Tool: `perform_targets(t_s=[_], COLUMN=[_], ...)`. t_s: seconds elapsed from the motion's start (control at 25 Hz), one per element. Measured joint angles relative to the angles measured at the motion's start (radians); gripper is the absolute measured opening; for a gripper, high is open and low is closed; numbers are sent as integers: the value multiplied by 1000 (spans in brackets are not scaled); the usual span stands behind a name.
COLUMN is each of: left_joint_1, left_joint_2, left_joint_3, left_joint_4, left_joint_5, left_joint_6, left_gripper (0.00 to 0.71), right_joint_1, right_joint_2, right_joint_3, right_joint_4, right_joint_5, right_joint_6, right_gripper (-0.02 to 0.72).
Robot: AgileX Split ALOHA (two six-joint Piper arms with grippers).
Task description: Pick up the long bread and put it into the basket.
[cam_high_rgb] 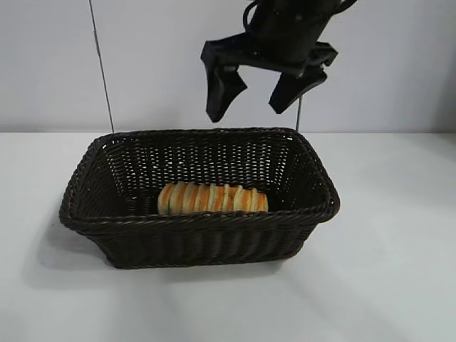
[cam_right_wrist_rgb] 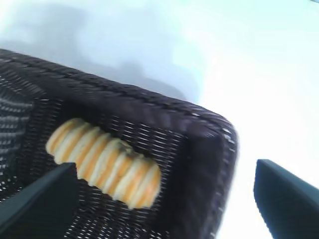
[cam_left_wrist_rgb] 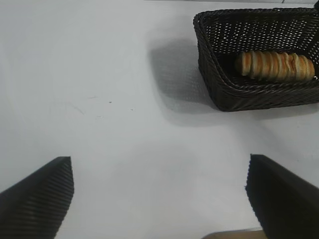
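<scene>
lying inside the basket (cam_high_rgb: 199, 217), the long bread (cam_high_rgb: 212, 199) rests on the woven floor, close against the near long wall. it sits lengthwise, parallel to that wall, roughly central along it and slightly toward the right. its orange-brown ridges run crosswise over a pale golden body. no gripper touches it.

the basket stands on the white table (cam_high_rgb: 399, 285), dark brown, rectangular, with a braided rim and sloping sides. its long sides run left to right in the exterior view.

the right gripper (cam_high_rgb: 251, 98) hangs in the air above the far rim of the basket, well clear of the bread. its two black fingers (cam_high_rgb: 221, 89) are spread wide apart and point downward; nothing is between them. in the right wrist view the bread (cam_right_wrist_rgb: 105, 163) and a basket corner (cam_right_wrist_rgb: 209, 149) show below and between the fingertips.

the left gripper (cam_left_wrist_rgb: 159, 199) is off to the left side, over bare table, well apart from the basket (cam_left_wrist_rgb: 249, 94). its fingers (cam_left_wrist_rgb: 42, 196) stand wide apart and hold nothing. the bread (cam_left_wrist_rgb: 275, 65) is visible in the basket from this side.

a thin dark cable (cam_high_rgb: 101, 68) runs down the far wall.
</scene>
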Motion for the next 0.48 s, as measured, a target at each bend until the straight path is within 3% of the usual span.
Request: perform_targets(t_s=[0.24,0.48], left_joint_1=[0,0], left_joint_2=[0,0], left_joint_3=[0,0], left_joint_4=[0,0], left_joint_5=[0,0], left_joint_6=[0,0], left_gripper=[678,678], right_joint_1=[-119,-297], right_joint_2=[0,0], right_joint_3=[-17,-17], right_joint_4=[-7,-30], right_joint_5=[95,137], right_joint_6=[14,6], right_gripper=[684,684])
